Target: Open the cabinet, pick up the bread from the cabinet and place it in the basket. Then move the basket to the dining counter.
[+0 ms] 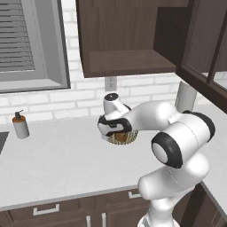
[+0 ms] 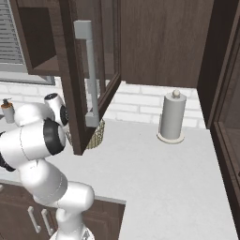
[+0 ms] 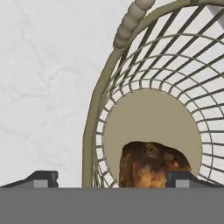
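From the left base camera I can barely see the basket [image 1: 123, 138]: the hand [image 1: 116, 135] and wrist sit right over it, so just a tan sliver of weave shows beneath. From the right base camera the open cabinet [image 2: 79, 70] door cuts across the basket [image 2: 97, 135], leaving a strip of it at the door's lower edge. The hand camera looks straight down into the basket [image 3: 94, 131]; its rim runs off the top and right, and the bread [image 3: 146, 164] lies on the basket floor, its lower part hidden behind the grey gripper body. The hand [image 3: 111, 178] is spread wide, one fingertip [image 3: 41, 178] outside the basket wall, the other over the bread, nothing pinched. The basket stands on the pale marbled bench [image 1: 57, 164], below the cabinet, a white brick wall [image 1: 66, 99] behind it. Left of the basket stands a soap bottle [image 1: 20, 125]; right of it, a paper towel roll [image 2: 172, 117].
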